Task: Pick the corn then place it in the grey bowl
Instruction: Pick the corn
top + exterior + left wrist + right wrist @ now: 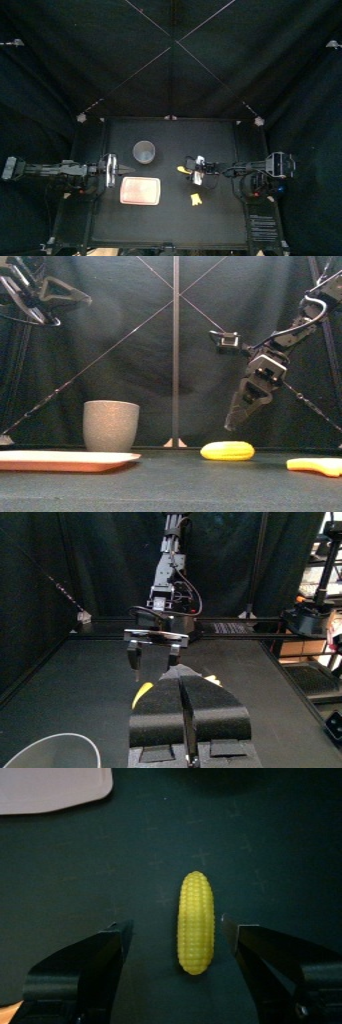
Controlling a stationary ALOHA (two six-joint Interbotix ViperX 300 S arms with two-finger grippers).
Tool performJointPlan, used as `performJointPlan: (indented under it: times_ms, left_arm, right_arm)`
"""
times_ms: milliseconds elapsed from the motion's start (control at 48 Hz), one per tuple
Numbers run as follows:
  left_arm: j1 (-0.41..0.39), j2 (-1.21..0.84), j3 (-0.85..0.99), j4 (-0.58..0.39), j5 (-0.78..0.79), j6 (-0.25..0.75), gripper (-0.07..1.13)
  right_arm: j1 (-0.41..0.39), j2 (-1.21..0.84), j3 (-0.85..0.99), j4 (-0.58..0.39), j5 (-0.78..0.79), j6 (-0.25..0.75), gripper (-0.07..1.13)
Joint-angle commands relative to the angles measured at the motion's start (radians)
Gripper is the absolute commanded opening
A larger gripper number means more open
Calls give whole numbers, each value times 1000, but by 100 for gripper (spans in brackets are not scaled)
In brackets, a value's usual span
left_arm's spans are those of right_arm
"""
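Yellow corn (195,918) lies between the right hand's (183,930) wide-open jaws, apparently not yet touched.

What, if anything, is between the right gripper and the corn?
Nothing visible. The right gripper hangs open above the corn, with no object in the gap; the other yellow toy lies apart, nearer the front.

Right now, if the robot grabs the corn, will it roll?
It may roll: the corn is a round cob lying on its side. Its bumpy kernels probably help the right gripper hold it. It looks stiff, not squishy.
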Motion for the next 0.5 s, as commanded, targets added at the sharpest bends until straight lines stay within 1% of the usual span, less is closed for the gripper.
performJointPlan:
  times_ms: [21, 250, 354, 417, 500]
  left_arm:
    - [2, 0, -14, 2, -6, 0, -4]
    - [2, 0, -11, 0, -6, 0, -4]
    - [0, 0, -8, -2, -6, 0, -4]
    - [-3, 0, -8, -2, -6, 0, -4]
    - [-3, -2, -6, -2, -8, 0, -4]
  right_arm:
    - [-17, 26, -34, 2, -6, 0, 101]
    - [-51, 114, -58, 2, -6, -2, 101]
    - [-51, 124, -61, 0, -6, -3, 100]
    - [-51, 126, -61, 0, -6, -3, 99]
    - [-49, 126, -61, 2, -6, -3, 93]
